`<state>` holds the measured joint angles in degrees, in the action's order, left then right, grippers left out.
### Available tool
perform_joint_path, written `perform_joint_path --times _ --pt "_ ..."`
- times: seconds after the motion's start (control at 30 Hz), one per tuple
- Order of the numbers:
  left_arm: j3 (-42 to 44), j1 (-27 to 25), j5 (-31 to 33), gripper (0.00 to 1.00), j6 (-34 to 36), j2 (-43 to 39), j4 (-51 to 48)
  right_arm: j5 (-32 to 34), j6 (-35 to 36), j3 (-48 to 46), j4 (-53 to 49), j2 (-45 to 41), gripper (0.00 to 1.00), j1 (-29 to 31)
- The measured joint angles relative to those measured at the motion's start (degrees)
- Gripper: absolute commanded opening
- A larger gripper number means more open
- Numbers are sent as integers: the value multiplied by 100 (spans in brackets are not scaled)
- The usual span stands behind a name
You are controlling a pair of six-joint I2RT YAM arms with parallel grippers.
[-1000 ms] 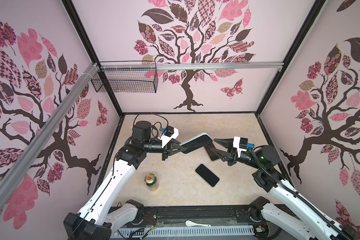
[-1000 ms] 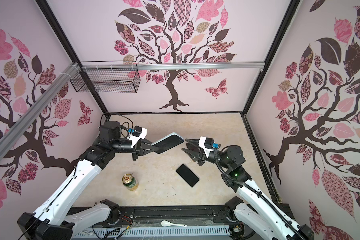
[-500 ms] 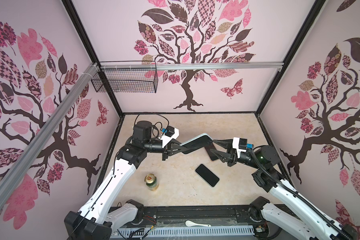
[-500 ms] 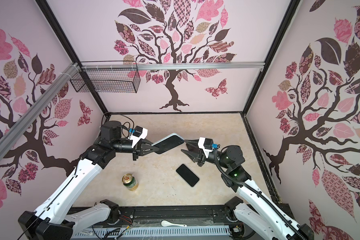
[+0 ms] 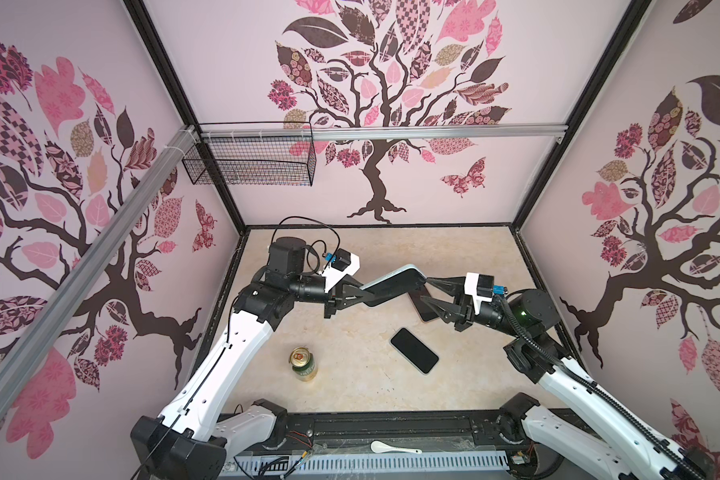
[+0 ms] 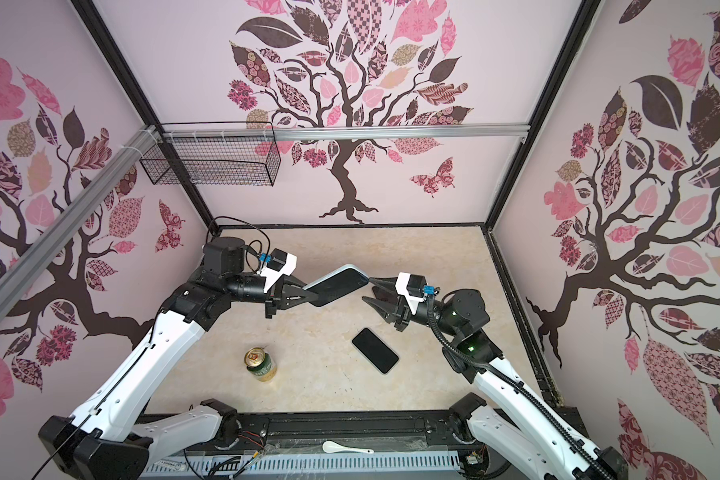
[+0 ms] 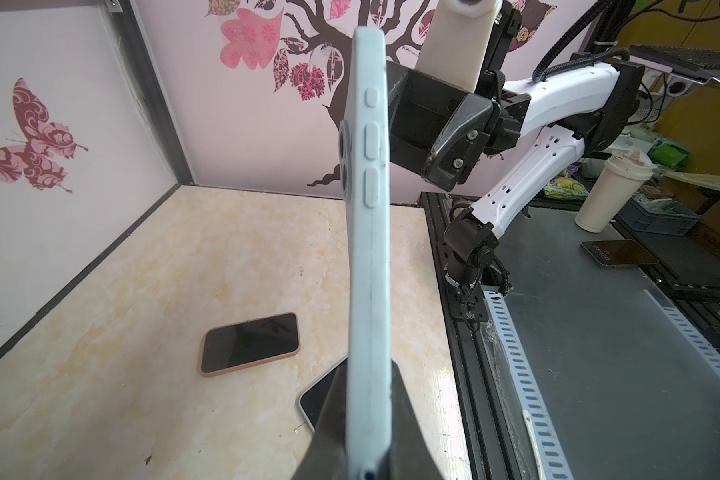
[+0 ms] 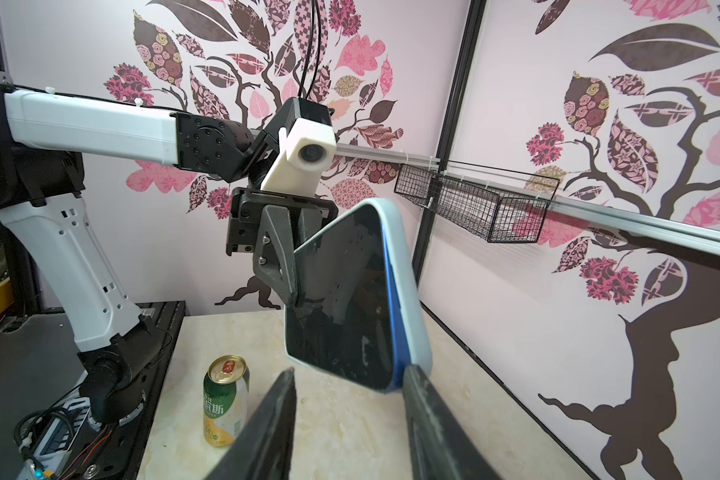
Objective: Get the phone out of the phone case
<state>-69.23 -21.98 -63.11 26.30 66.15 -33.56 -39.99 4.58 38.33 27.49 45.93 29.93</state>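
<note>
The phone (image 8: 341, 299), screen dark, sits in a light blue phone case (image 8: 408, 299) and is held in the air over the table's middle in both top views (image 5: 395, 282) (image 6: 339, 282). My left gripper (image 5: 366, 291) (image 7: 368, 436) is shut on its lower end, a finger on each face. The case's side with its buttons (image 7: 371, 166) faces the left wrist camera. My right gripper (image 5: 427, 289) (image 8: 350, 374) is open at the phone's free end. One finger (image 8: 429, 415) stands by the case's back and the other (image 8: 267, 419) is apart from the screen.
A bare black phone (image 5: 414, 350) lies on the table in front of the right gripper. A phone in a pink case (image 7: 250, 343) lies under the held one. A green can (image 5: 303, 365) stands front left. A wire basket (image 5: 250, 160) hangs back left, and a white spoon (image 5: 393, 448) lies on the front rail.
The right gripper has edged slightly left, closer round the held phone's free end. The left gripper and the phone have barely moved.
</note>
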Motion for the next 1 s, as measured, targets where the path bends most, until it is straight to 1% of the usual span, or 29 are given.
perform_joint_path --times 0.2,0.47,0.6,0.8,0.9,1.0 --pt "-94 -46 -42 0 201 79 -302 -22 13 37 -66 83 45 31" --pt "-160 -76 -114 0 291 138 -501 -114 13 107 -155 157 45 96" --pt "-160 -92 -201 0 262 138 -507 -398 -7 114 -127 149 44 103" --pt "-160 -151 -627 0 216 118 -356 -1307 -457 479 44 308 42 90" --pt "-160 -177 -785 0 208 118 -282 -1453 -533 544 87 337 39 162" --pt "-157 -179 -872 0 168 118 -201 -1464 -595 586 166 400 36 216"
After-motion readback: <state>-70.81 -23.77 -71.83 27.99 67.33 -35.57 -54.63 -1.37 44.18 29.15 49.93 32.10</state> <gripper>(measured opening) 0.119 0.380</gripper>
